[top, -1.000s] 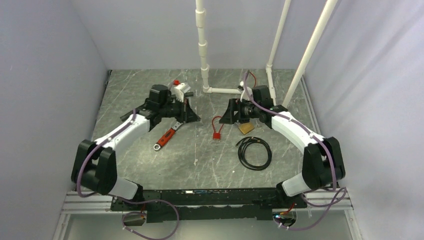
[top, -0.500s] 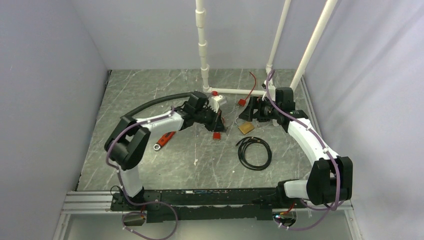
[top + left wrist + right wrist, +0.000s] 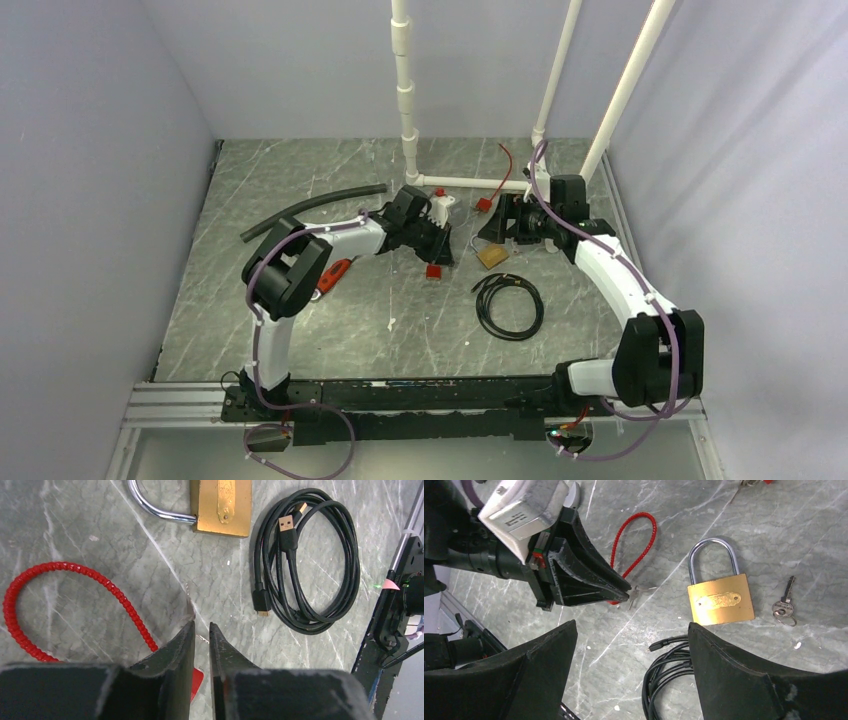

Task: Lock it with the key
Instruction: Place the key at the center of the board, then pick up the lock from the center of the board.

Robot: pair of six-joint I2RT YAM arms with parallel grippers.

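A brass padlock [image 3: 490, 256] with a steel shackle lies flat on the table; it also shows in the right wrist view [image 3: 720, 597] and the left wrist view [image 3: 220, 507]. My left gripper [image 3: 440, 250] [image 3: 201, 624] is low over the table to the padlock's left, jaws nearly together, with a small silver key [image 3: 639, 591] [image 3: 190, 611] sticking out at the tips. A red coiled loop [image 3: 75, 575] and its red tag [image 3: 433, 271] lie beside and under it. My right gripper [image 3: 497, 222] [image 3: 631, 627] is wide open and empty above the padlock.
A second small key on a ring [image 3: 785, 607] lies right of the padlock. A coiled black USB cable [image 3: 508, 305] lies in front of it. A red-handled wrench [image 3: 335, 275], a black hose [image 3: 310, 205] and white pipes [image 3: 460, 182] are nearby.
My left arm swung from the left side to the table's middle and came down at the red tag. My right gripper drew back to the right, then slowed.
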